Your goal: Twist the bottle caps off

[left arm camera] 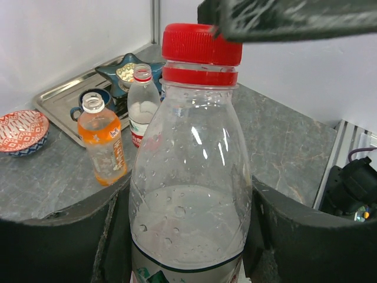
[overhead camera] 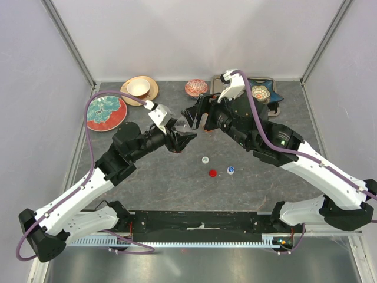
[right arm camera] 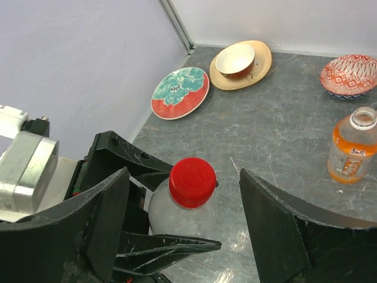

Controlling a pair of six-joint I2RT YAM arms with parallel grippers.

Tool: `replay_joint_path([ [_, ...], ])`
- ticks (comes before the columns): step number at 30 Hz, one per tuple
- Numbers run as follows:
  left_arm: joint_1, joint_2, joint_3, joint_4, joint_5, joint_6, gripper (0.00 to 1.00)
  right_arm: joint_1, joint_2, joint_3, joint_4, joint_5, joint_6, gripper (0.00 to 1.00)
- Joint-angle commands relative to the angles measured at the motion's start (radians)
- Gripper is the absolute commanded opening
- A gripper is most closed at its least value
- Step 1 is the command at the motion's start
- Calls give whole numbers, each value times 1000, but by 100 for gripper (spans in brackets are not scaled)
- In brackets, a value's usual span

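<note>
The left gripper (left arm camera: pixel 188 231) is clamped on the body of a clear bottle (left arm camera: pixel 188 171), its dark fingers (left arm camera: pixel 70 236) pressed against both sides. This bottle is held upright in the air over the middle of the table (overhead camera: pixel 147 177), and its red cap (left arm camera: pixel 200 42) is still on. A label runs round its base (only a strip of green and white shows, too little to read).

The right gripper (right arm camera: pixel 184 183) hangs over the cap with its fingers spread wide, one on each side and neither touching it.

Further back an orange bottle (left arm camera: pixel 101 141) and a second clear bottle (left arm camera: pixel 141 103) stand uncapped. The orange label carries a small mark, too blurred to read. The clear bottle's red and white label is no plainer.

Three loose caps lie on the table between the arms: white (overhead camera: pixel 205 160), red (overhead camera: pixel 212 173) and blue (overhead camera: pixel 231 170).
</note>
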Motion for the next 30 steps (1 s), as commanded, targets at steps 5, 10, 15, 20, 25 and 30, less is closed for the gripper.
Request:
replay_joint_path([
  [5,-4,-36,-13,53,-45,59,45,4,27,37,28,23,17,79],
  [10,-4,-40,-21,53,-41,64,45,4,37,32,39,31,12,75],
  [15,-4,-44,-25,51,-38,64,45,6,35,19,57,28,7,69],
  [20,-4,-42,-22,53,-39,66,45,4,38,12,57,11,11,65],
  [25,-4,-39,-22,54,-38,64,45,4,38,2,57,9,12,65],
  [30,-4,-42,-22,56,-38,61,45,4,37,-5,55,6,14,63],
])
